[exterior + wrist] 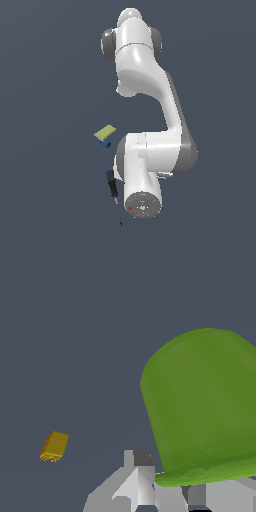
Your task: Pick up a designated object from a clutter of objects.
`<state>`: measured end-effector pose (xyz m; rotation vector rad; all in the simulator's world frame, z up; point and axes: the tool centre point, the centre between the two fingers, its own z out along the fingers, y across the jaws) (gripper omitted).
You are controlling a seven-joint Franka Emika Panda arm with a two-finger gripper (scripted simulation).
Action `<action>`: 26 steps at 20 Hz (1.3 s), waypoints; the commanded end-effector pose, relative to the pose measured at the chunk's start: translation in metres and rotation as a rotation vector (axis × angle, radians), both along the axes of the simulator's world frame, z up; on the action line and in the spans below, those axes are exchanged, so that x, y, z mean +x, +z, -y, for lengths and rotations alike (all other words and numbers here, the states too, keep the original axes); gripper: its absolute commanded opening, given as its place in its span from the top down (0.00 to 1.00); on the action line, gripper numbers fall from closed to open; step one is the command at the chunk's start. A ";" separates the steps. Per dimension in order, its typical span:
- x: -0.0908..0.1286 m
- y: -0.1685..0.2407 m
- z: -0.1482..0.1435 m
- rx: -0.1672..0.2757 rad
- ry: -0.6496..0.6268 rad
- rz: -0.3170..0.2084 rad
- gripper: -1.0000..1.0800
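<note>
The lime-green cup [205, 406] fills much of the wrist view, with its rim right at my gripper [187, 491] and its closed end pointing away. One grey finger [137, 476] presses against the rim's edge, and a second grey part shows on the rim's other side. The jaws look closed on the cup's rim. In the exterior view the cup and the gripper are hidden under the arm's wrist [142, 204].
The screwdriver [113, 192] with a black and blue handle lies just to the exterior view's left of the wrist. The flat yellow-green block with a blue piece [105, 134] lies farther up. A tiny yellow block [54, 446] lies on the grey floor in the wrist view.
</note>
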<state>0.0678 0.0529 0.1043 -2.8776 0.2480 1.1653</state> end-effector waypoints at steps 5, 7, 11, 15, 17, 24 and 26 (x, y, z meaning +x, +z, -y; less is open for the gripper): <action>0.029 0.038 -0.019 0.060 0.071 0.154 1.00; 0.037 0.050 -0.024 0.079 0.092 0.201 1.00; 0.050 0.077 -0.036 0.117 0.138 0.298 1.00; 0.059 0.107 -0.047 0.158 0.185 0.402 1.00; 0.063 0.124 -0.053 0.179 0.210 0.456 1.00; 0.067 0.184 -0.071 0.256 0.299 0.651 1.00; 0.066 0.201 -0.074 0.276 0.323 0.704 1.00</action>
